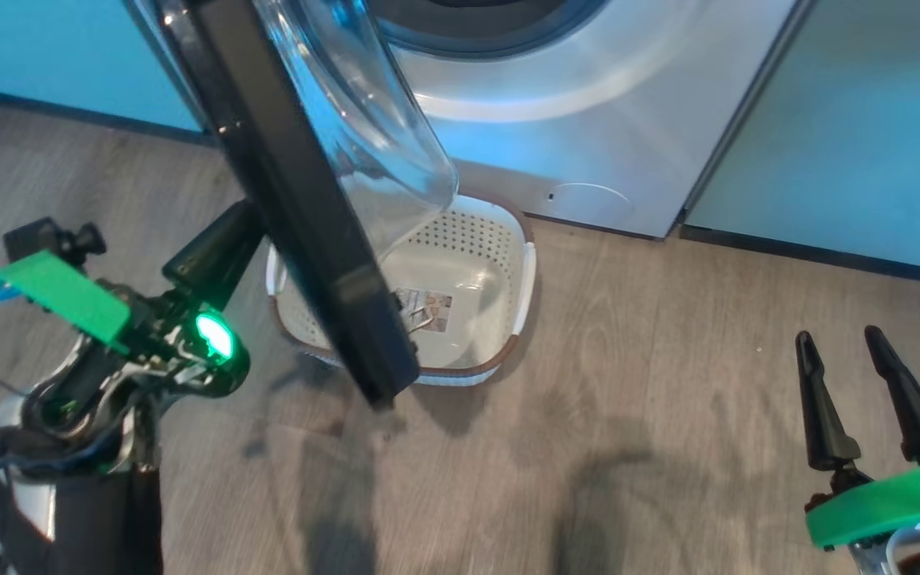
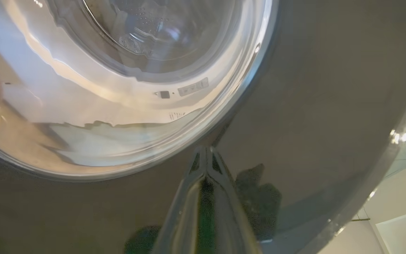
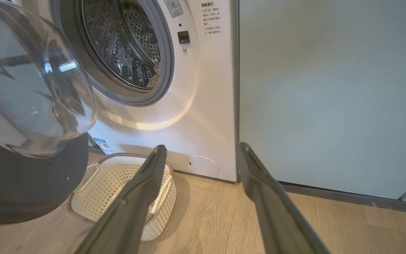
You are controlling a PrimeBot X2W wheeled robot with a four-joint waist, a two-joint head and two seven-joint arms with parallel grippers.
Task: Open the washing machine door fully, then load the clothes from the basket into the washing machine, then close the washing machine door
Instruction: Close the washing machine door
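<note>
**Surface.** The floor is grey-brown wood-grain plank. It carries shadows at lower centre of the head view.

**Room.** The washing machine occupies the top centre of the head view, with a round cover low on its front. Pale green cabinet panels stand at upper left and upper right, above a dark plinth.

**Door.** The washing machine door stands open. It shows edge-on from top centre down to mid-frame, and its glass bowl faces right.

**Basket.** The basket sits on the floor just in front of the machine and is partly covered by the door. A paper label lies on its bottom.

**Left gripper.** In the left wrist view, the left gripper has its fingers pressed together. The tips meet their own reflection on the door's glossy black rim.

**Right gripper.** The right gripper is at lower right, above bare floor. Its fingers are spread wide and grip nothing.
</note>
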